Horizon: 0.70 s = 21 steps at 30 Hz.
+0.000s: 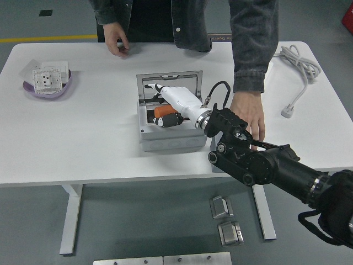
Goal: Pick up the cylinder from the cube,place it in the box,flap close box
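The right hand (165, 110) reaches into the box (168, 138), fingers open at the orange cylinder (164, 111); it looks light, rigid, smooth, best gripped mid-body.

We see a white table (83, 143) on white legs; grey box (165, 139) sits near the middle, a bit toward the near edge, its lid up at the back; at the far left corner a purple-rimmed dish (47, 91) with a white socket plate (47, 79) on it; toward the far right corner a white cable with plug (295, 66) lies coiled; a person's hand (249, 113) rests flat on the table right of the box; another hand (116, 43) touches the far edge.
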Tool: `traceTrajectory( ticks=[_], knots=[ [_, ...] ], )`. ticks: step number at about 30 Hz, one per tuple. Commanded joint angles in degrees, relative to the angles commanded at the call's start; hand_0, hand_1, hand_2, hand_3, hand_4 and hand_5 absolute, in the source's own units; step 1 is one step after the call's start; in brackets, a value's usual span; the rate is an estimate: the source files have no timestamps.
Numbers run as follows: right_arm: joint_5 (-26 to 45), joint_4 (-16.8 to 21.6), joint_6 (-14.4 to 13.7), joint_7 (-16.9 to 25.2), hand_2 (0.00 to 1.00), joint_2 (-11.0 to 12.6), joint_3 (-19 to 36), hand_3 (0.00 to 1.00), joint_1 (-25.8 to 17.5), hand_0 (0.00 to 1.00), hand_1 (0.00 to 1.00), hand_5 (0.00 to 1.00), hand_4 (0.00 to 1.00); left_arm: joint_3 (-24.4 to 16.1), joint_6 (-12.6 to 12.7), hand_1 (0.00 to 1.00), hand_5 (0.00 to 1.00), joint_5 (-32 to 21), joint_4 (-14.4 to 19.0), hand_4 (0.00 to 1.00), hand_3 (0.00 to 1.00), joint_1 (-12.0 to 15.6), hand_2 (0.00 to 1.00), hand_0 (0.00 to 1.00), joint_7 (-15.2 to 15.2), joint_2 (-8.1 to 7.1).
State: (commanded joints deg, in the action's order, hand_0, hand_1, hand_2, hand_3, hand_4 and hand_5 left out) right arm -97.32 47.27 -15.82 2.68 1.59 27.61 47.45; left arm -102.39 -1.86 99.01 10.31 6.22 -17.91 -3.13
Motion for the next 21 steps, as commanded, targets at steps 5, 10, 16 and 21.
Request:
traceTrajectory(
  ticks=[5, 10, 16, 21],
  knots=[
    [2.1, 2.9, -0.6, 0.1, 0.683, 1.8, 0.2, 0.954, -0.8, 0.656, 0.578, 0.33, 0.923, -0.4, -0.1, 0.681, 0.018, 0.4, 0.0, 0.457, 0.689, 0.3, 0.582, 0.674, 0.0, 0.22],
    [7.9, 8.9, -0.1, -0.2, 0.676, 6.6, 0.3, 0.938, -1.1, 0.655, 0.556, 0.339, 0.928, -2.0, -0.1, 0.681, 0.018, 1.7, 0.0, 0.456, 0.688, 0.9, 0.582, 0.674, -0.2, 0.56],
    [13.2, 16.6, 2.1, -2.0, 0.668, 11.6, 1.8, 0.917, 1.1, 0.651, 0.545, 0.346, 0.918, -3.3, -0.2, 0.681, 0.018, 3.0, 0.0, 0.455, 0.687, 1.2, 0.582, 0.674, -0.4, 0.82],
    [12.9, 15.6, 3.5, -2.4, 0.654, 11.5, 3.6, 0.859, 4.6, 0.64, 0.528, 0.263, 0.738, -2.9, -0.2, 0.681, 0.016, 2.8, 0.0, 0.447, 0.685, 0.9, 0.581, 0.674, -0.4, 0.58]
  ],
)
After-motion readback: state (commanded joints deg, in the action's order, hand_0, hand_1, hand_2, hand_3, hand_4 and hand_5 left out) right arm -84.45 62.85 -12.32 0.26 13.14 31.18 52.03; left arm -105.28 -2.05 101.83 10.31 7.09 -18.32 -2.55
